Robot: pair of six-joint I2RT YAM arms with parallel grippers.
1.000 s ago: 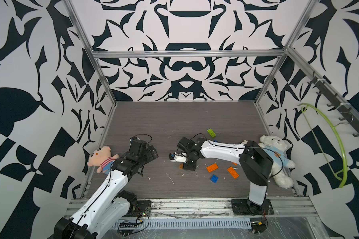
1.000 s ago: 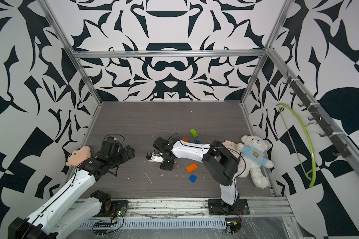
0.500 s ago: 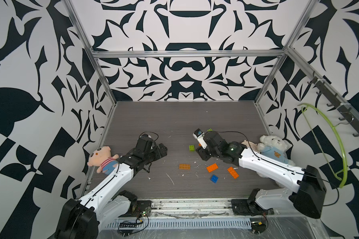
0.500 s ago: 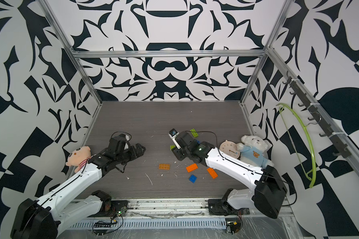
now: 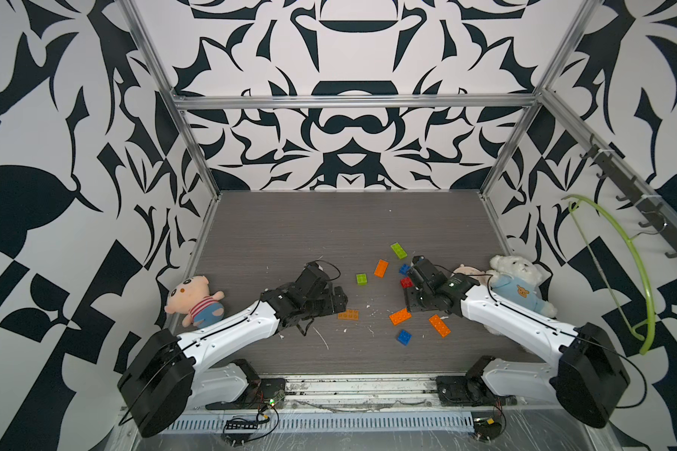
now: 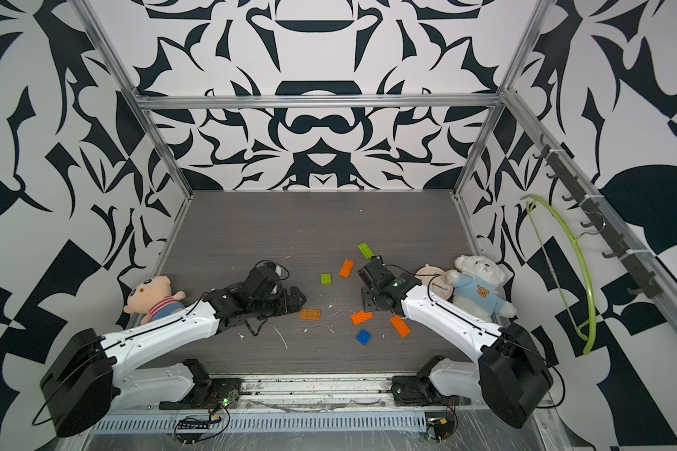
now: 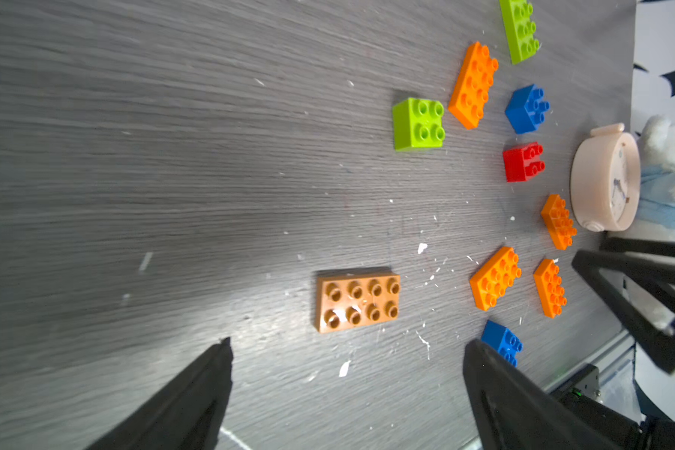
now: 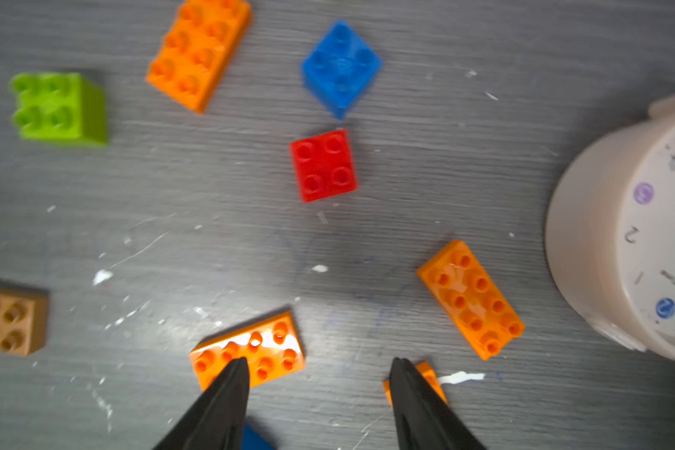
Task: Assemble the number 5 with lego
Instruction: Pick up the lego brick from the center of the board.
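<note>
The lego lies loose on the dark table. A brown-orange oblong sits just ahead of my left gripper, which is wide open and empty. My right gripper is open low over bare table between two orange oblongs: one under one fingertip, the other mostly hidden behind the second. A third orange oblong, a red square, a blue square, a lime square and a fourth orange oblong lie beyond.
A lime oblong lies farthest back and a blue square nearest the front. A round beige clock and a white teddy crowd the right side. A pink plush doll lies by the left wall.
My left gripper has moved right, up to the brown-orange oblong. My right gripper has pulled back toward the front right, down among the orange oblongs. The bricks lie as before.
</note>
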